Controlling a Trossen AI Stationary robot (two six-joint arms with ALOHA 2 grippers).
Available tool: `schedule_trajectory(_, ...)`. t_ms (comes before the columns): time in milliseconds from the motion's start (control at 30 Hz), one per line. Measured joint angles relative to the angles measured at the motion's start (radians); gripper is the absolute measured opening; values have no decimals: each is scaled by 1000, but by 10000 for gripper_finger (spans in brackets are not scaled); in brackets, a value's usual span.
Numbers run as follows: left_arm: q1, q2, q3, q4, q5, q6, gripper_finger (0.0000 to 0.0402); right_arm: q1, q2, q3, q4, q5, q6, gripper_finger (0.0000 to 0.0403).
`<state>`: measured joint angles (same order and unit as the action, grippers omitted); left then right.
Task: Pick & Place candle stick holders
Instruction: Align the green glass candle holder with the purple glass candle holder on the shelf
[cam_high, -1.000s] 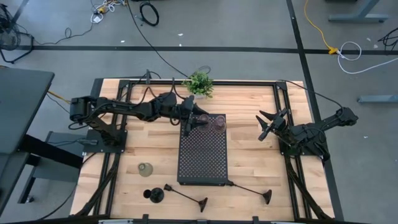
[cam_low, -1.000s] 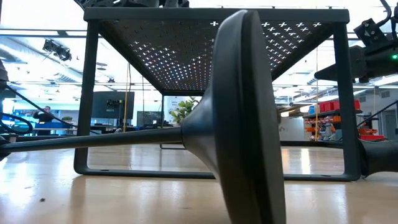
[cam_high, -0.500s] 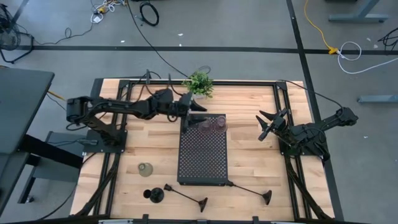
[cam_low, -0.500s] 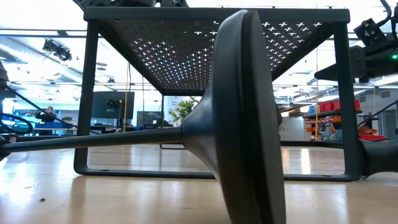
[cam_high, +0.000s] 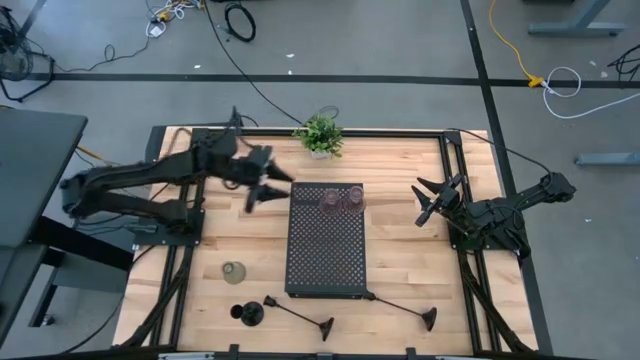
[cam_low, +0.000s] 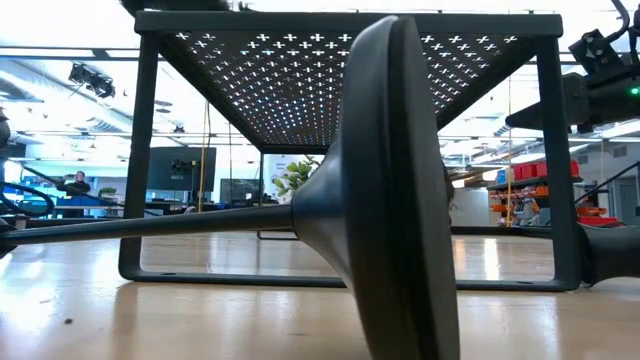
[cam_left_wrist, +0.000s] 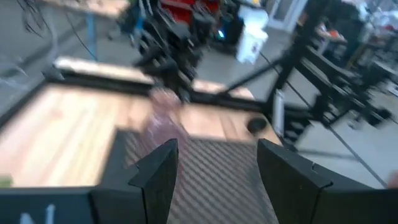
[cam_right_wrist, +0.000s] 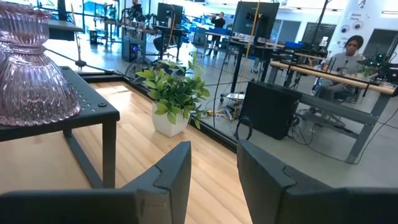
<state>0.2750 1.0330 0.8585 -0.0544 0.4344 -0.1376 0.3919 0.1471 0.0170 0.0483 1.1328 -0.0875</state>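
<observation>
Two pinkish glass cups (cam_high: 330, 200) (cam_high: 352, 198) stand on the far end of the black perforated tray (cam_high: 326, 255). One also shows in the right wrist view (cam_right_wrist: 31, 74) and, blurred, in the left wrist view (cam_left_wrist: 163, 118). The olive-green cup (cam_high: 234, 271) stands on the table near the left. A short black holder (cam_high: 249, 314) and two long-stemmed black holders (cam_high: 300, 315) (cam_high: 405, 307) lie near the front edge. My left gripper (cam_high: 266, 186) (cam_left_wrist: 217, 174) is open and empty, left of the tray. My right gripper (cam_high: 428, 200) (cam_right_wrist: 214, 171) is open and empty, right of the tray.
A small green potted plant (cam_high: 319, 134) stands at the far edge behind the tray. In the low view a black holder's round base (cam_low: 390, 190) fills the foreground in front of the tray's legs (cam_low: 140, 160). People sit at desks in the room beyond the table (cam_right_wrist: 351, 53).
My left gripper has drawn back from the pinkish cups at the tray's far end, first toward the far edge, then toward the table's left edge. Both cups stay standing on the tray.
</observation>
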Motion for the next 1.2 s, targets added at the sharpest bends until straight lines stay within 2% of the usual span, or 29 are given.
schedule_trajectory(200, -30, -242, 0, -450, 27, -26, 222, 0, 0, 0, 0, 0, 0, 130)
schedule_trajectory(333, -100, -360, 0, -712, -26, -221, 222, 0, 0, 0, 1, 0, 0, 130)
schedule_trajectory(500, -243, -420, 0, -880, -198, -494, 219, 0, 0, 0, 1, 0, 0, 130)
schedule_trajectory(667, -380, -394, -5, -962, -336, -655, 203, 0, 0, 0, 2, 0, 0, 130)
schedule_trajectory(833, -496, -349, -55, -961, -405, -666, 189, 0, 0, 0, 5, 0, 0, 130)
schedule_trajectory(1033, -640, -295, -146, -960, -406, -674, 181, 0, 0, 0, 5, 0, 0, 130)
schedule_trajectory(1200, -808, -287, -215, -944, -391, -796, 181, 0, 0, 0, 5, 0, 0, 130)
